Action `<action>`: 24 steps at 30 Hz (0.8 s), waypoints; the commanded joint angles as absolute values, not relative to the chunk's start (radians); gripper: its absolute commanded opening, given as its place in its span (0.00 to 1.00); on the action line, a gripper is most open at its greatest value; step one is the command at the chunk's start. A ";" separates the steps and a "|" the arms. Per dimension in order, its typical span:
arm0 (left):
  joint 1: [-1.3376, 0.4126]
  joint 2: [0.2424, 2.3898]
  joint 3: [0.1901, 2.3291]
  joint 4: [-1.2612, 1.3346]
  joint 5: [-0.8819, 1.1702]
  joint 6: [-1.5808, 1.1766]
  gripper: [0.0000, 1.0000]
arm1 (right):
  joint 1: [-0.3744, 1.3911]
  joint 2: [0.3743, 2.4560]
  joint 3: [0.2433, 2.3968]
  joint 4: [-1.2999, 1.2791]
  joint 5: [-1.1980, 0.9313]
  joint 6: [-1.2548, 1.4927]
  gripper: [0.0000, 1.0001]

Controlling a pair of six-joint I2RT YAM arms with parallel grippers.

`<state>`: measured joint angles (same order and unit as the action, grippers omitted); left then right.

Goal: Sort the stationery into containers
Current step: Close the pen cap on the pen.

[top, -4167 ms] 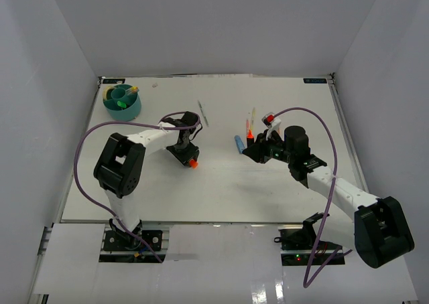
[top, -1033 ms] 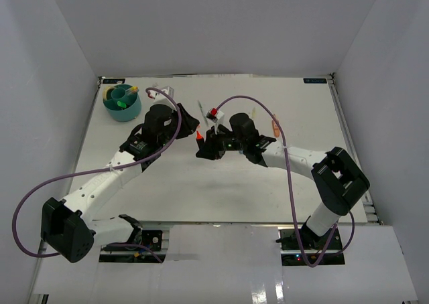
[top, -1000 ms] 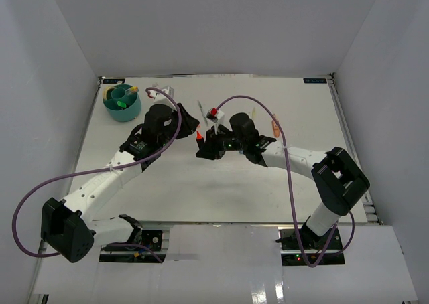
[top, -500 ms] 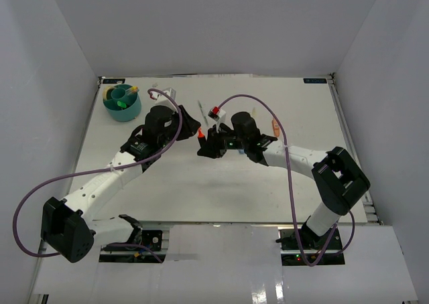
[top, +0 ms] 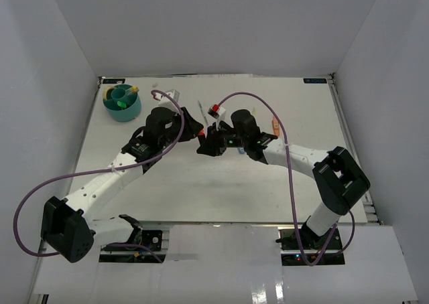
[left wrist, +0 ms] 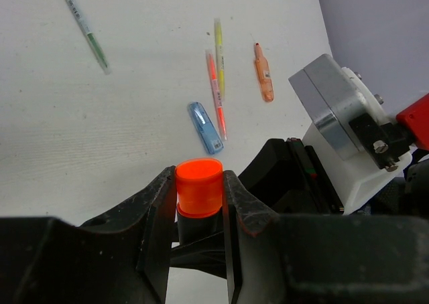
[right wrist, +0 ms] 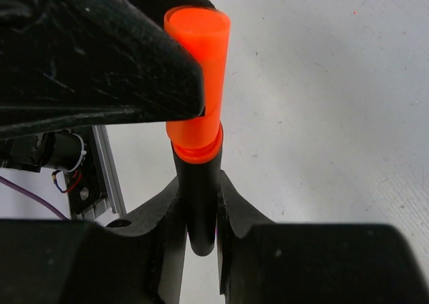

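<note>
Left fingers (left wrist: 157, 217) pinching smooth cylindrical orange cap (left wrist: 199, 185), right fingers (right wrist: 236, 232) pinching attached round black barrel (right wrist: 200, 210)

— How do the left arm (top: 100, 183) and right arm (top: 295, 158) look?
— White links, black joints, looping purple cables (top: 241, 94).
— At three o'clock, left wrist view?
— Grey block (left wrist: 332, 106), screws (left wrist: 381, 145), red tab (left wrist: 417, 120).

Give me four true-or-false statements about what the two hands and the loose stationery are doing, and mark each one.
1. The left hand clamps the orange-black highlighter by its orange cap. True.
2. The right hand is empty. False: it grips that highlighter's black barrel.
3. The blue highlighter sits in the teal organiser. False: it lies on the table.
4. A green pen lies on the table. True.
</note>
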<state>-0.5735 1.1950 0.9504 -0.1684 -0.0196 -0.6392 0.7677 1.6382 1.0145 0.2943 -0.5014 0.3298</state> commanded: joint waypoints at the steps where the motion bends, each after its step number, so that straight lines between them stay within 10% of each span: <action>1: -0.583 1.166 0.940 -0.147 -0.002 -0.604 0.26 | 0.761 1.626 1.068 0.325 -0.517 0.314 0.08; 24: -0.661 1.134 0.930 -0.176 -0.041 -0.506 0.25 | 0.747 1.565 1.086 0.417 -0.446 0.233 0.08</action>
